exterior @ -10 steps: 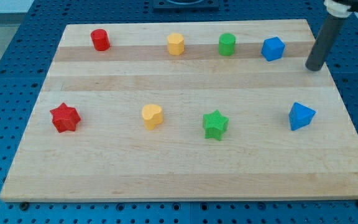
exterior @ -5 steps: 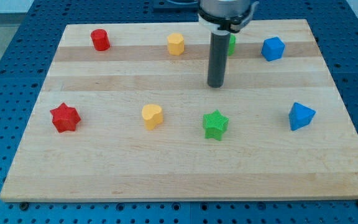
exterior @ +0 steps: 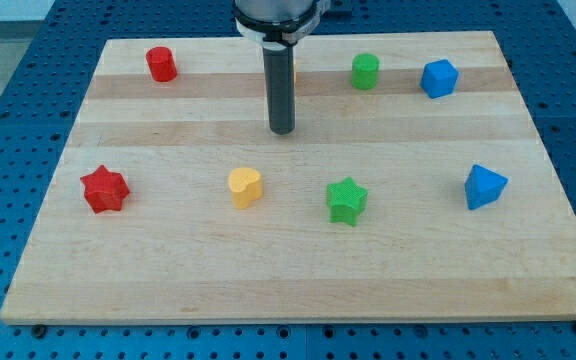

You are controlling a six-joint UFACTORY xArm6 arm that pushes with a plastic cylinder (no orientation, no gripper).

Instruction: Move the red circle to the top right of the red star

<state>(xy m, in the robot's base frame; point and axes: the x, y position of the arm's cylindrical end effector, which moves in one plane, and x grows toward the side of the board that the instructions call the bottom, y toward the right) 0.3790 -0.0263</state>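
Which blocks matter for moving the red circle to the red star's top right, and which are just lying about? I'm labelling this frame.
In the job: red circle; red star; my tip, well right of both, touching no block.

Lying about: yellow heart; green star; green cylinder; blue cube; blue block; yellow block, mostly hidden behind the rod.

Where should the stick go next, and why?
Probably slide my tip toward the view's left and top, to get above the red circle. The tip sits mid-board, touching no block, while the circle lies near the top left corner, well above the red star. From above, a downward push could bring it toward the star's top right.
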